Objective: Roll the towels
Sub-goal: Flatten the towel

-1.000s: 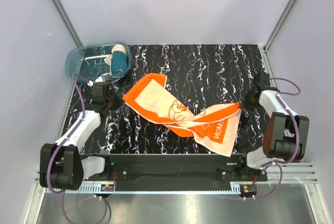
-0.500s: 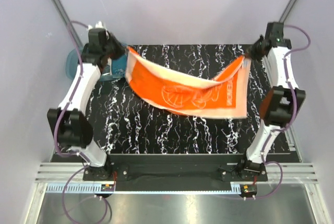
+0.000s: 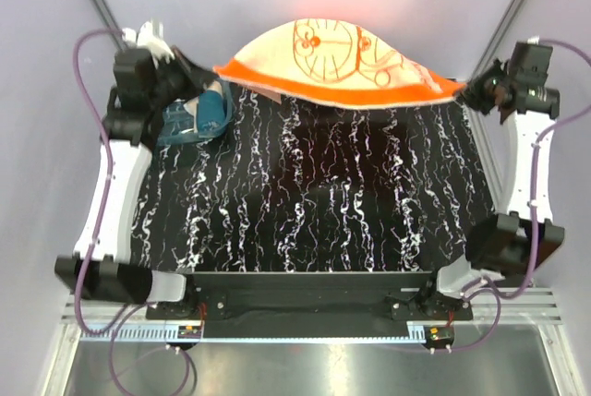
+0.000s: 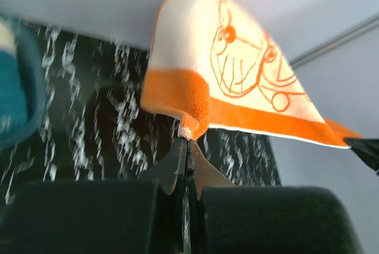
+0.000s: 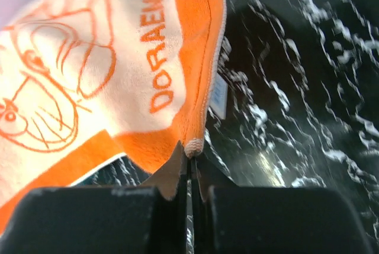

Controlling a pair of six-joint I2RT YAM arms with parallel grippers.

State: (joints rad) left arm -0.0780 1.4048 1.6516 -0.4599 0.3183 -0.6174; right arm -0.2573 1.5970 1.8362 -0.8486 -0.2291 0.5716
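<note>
The orange towel (image 3: 342, 59) hangs stretched over the far edge of the bench (image 3: 305, 202), long axis left to right. The left tool (image 4: 185, 141) pinches one corner and the right tool (image 5: 190, 150) the other.

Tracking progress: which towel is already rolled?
The teal towel in the blue bin; the orange towel is stretched open in midair, pinched by the left tool and right tool.

1. Top external: mounted high at the near edge, looking down over the whole worktop (image 3: 323, 184).
2. Left wrist: close behind the left hand (image 4: 185, 138), facing along its fingers.
3. Right wrist: likewise behind the right hand (image 5: 189, 147).
4. All three views share the orange towel (image 3: 342, 59).
</note>
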